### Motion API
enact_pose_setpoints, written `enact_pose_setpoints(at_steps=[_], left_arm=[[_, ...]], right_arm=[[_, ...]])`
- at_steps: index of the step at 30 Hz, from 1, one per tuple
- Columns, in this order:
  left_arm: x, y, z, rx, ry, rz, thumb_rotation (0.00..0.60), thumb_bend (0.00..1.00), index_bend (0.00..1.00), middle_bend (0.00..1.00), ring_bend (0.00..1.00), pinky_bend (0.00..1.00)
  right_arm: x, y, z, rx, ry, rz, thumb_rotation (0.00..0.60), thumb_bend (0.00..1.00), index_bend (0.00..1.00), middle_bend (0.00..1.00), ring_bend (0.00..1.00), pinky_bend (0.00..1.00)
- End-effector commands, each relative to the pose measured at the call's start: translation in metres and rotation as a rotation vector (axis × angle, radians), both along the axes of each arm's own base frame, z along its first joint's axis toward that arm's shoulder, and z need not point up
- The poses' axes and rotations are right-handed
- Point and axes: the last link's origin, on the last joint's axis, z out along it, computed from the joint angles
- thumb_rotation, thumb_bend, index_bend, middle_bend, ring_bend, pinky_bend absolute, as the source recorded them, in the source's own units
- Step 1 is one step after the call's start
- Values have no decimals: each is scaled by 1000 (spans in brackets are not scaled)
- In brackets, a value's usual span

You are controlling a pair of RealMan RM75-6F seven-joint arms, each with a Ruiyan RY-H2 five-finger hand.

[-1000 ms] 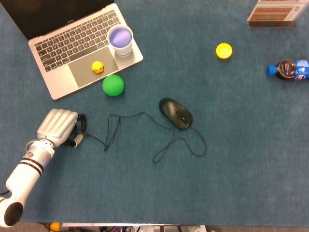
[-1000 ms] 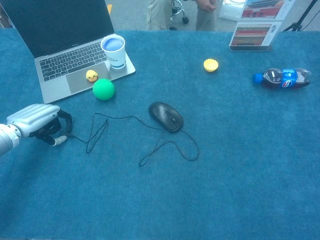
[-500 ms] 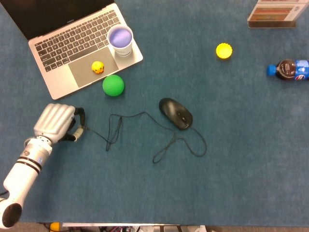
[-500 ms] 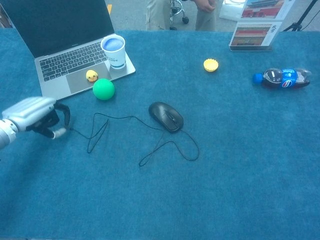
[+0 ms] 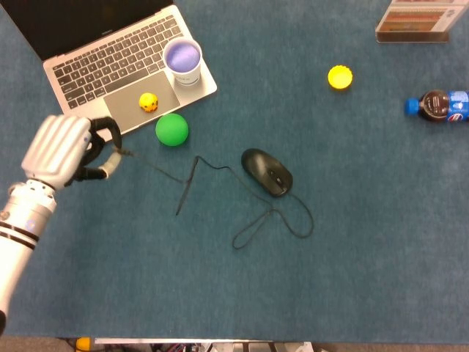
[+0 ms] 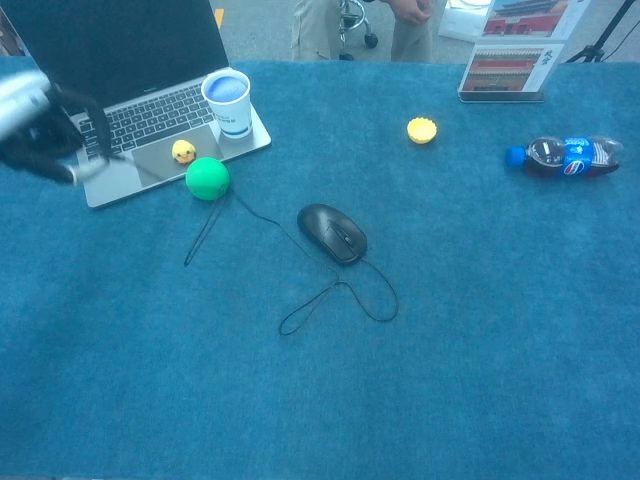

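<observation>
My left hand (image 5: 62,150) is raised over the laptop's front left corner and pinches the plug end (image 5: 110,166) of the mouse cable. In the chest view the left hand (image 6: 38,128) shows blurred in front of the keyboard. The black cable (image 5: 187,187) runs from the plug across the blue cloth to the black mouse (image 5: 267,172), with a loop (image 5: 271,224) below it. The same mouse (image 6: 332,232) lies mid-table in the chest view. My right hand is in neither view.
An open laptop (image 5: 95,73) carries a paper cup (image 5: 182,61) and a small yellow duck (image 5: 149,102). A green ball (image 5: 172,129) lies by its front edge. A yellow cap (image 5: 339,76), a cola bottle (image 5: 438,105) and a sign stand (image 5: 412,20) are at the far right.
My left hand has risen and moved toward the laptop with the cable plug in it. The cable's near stretch has lifted and pulled straighter; the mouse has stayed put.
</observation>
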Motion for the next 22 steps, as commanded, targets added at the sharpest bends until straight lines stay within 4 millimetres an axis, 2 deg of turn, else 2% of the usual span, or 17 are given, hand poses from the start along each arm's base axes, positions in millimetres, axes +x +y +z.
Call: enact_pose_setpoints(at_steps=[1, 8, 22], left_arm=[[21, 2, 19, 19, -39, -34, 600, 380, 610, 942, 929, 852], [39, -6, 26, -14, -84, -57, 600, 380, 617, 942, 929, 852], [37, -7, 18, -42, -84, -47, 600, 380, 619, 943, 929, 852]], right_arm=[[-1, -1, -1, 3, -3, 1, 600, 368, 609, 448, 355, 420], [-3, -1, 0, 3, -8, 3, 600, 368, 609, 448, 355, 420], [-6, 0, 0, 1, -4, -7, 600, 368, 609, 448, 355, 420]])
